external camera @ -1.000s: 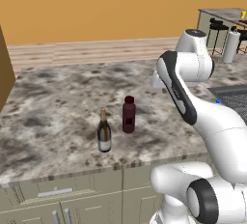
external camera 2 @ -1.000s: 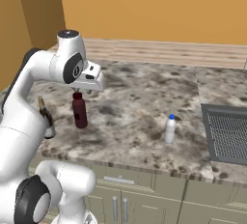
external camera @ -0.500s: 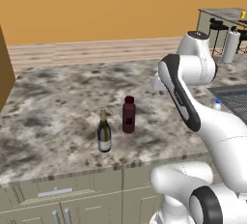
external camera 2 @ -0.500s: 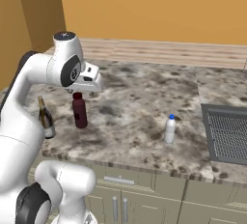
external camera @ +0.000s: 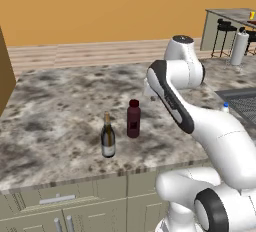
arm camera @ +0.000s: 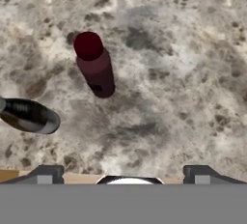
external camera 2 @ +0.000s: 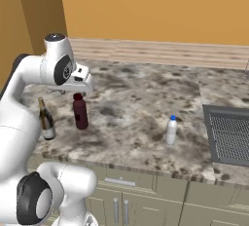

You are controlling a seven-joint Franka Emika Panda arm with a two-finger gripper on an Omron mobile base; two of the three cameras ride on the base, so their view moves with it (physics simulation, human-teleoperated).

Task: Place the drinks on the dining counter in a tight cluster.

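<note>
My tool (arm camera: 123,174) hangs with its jaws spread wide above the worktop (external camera: 60,101), clear of everything. Near the front edge the maroon bottle (external camera: 133,119) and the wine bottle (external camera: 107,136) stand upright, just beside each other with a narrow gap. The water bottle (external camera 2: 171,130) stands well apart, near the sink (external camera 2: 228,132). Bare stone lies open between them and toward the back edge.

Wine bottle (external camera: 107,137) upright on surface (external camera: 60,106), near front edge. Squat bottle (external camera: 133,119) upright just beside it, at 2 o'clock, not touching. Water bottle (external camera 2: 171,130) upright, well apart at 3 o'clock. Sink (external camera 2: 231,134) farther at 3 o'clock. Bar stools (external camera: 222,36) far at 1 o'clock.
</note>
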